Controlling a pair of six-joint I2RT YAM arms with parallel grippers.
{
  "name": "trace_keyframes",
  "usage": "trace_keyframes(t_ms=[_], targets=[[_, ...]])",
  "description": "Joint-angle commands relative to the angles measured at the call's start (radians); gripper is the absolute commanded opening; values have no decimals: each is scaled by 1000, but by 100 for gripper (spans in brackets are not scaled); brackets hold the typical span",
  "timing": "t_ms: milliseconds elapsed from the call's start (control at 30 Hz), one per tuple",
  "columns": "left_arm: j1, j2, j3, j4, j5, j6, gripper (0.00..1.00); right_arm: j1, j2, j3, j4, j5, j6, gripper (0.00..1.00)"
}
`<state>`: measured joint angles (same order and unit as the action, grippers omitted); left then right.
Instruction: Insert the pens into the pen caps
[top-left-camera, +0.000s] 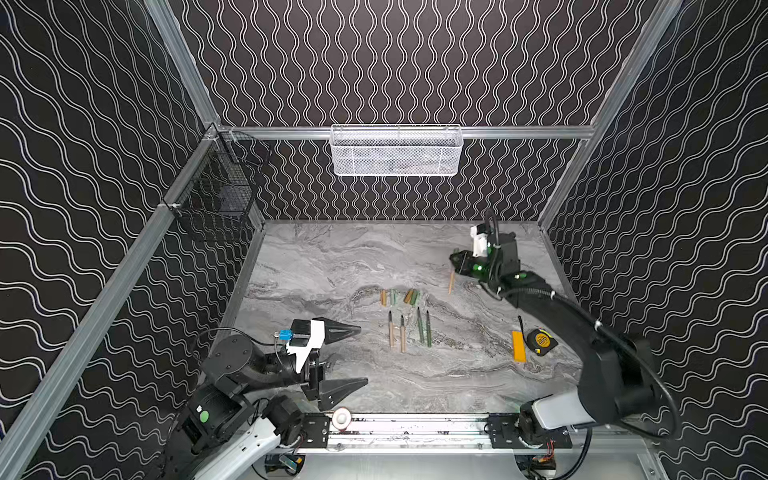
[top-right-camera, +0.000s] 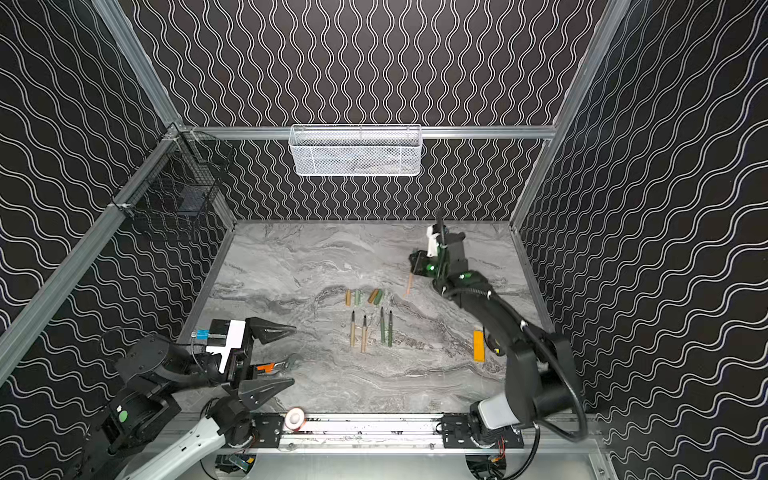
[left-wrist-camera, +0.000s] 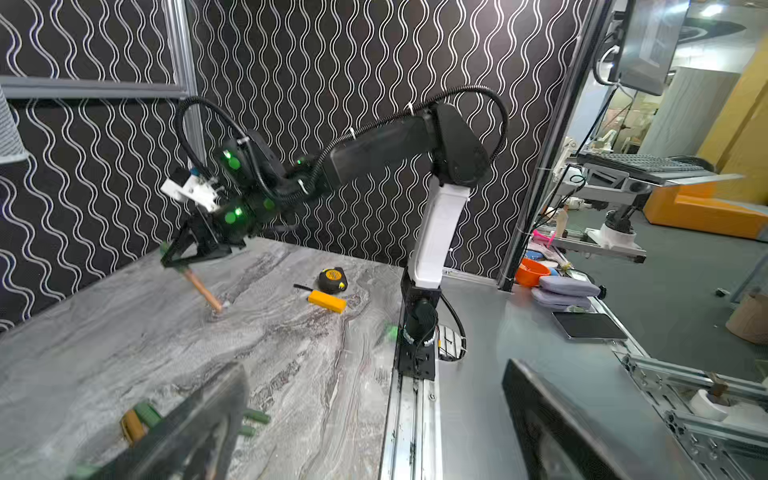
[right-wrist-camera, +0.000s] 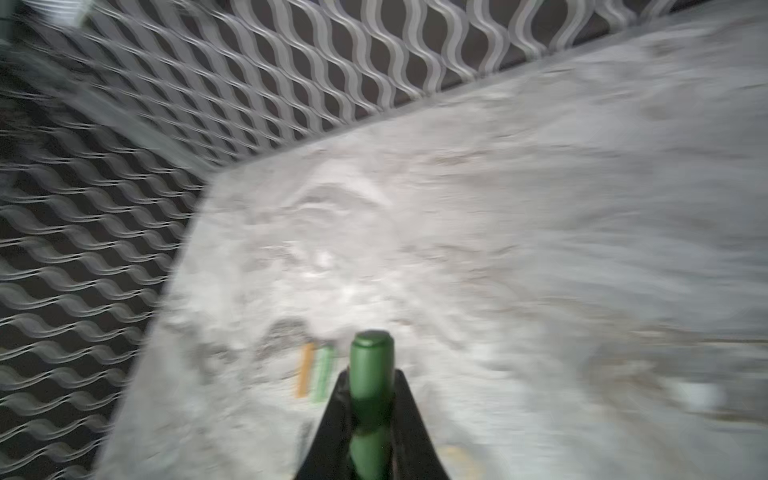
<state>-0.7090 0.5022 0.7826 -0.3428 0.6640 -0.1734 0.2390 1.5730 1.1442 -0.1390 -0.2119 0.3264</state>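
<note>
1. Over the far right of the grey marble-patterned bench (top-left-camera: 332, 266), the right gripper (top-left-camera: 454, 266) has its black fingers closed on a short green cylindrical pen cap (right-wrist-camera: 371, 353). A thin tan stick-shaped pen (left-wrist-camera: 201, 289) hangs slanted below that cap. Whether its lower end touches the bench cannot be told.
2. That pen appears to be seated in the cap, so one pair of five looks done. The fingers hide how deep it sits.
3. At the near left, the left gripper (top-left-camera: 363, 355) has its wedge-shaped black fingers spread wide, and nothing is between them.
4. On the middle of the bench four uncapped pens lie side by side, with their dark tips pointing away. They are the first loose tan pen (top-left-camera: 391, 334), the second loose tan pen (top-left-camera: 402, 338), the first loose green pen (top-left-camera: 420, 330) and the second loose green pen (top-left-camera: 429, 334).
5. Just beyond those tips lie four stubby loose caps, apart from the pens. A tan cap (top-left-camera: 383, 298) and a pale green cap (top-left-camera: 392, 296) lie close together. A brown cap (top-left-camera: 409, 296) and a darker green cap (top-left-camera: 415, 298) lie touching and tilted.
6. Four insertions seem left, so the task looks about a fifth done.
</note>
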Motion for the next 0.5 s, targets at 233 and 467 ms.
trace_keyframes(t_ms=[233,467], targets=[[0,48,10,-131,-66,64,99,-129,576,569,-683,338,-344,0],[0,40,4,-122,-67,58,99,-214,758,755,-757,369,-371,5]])
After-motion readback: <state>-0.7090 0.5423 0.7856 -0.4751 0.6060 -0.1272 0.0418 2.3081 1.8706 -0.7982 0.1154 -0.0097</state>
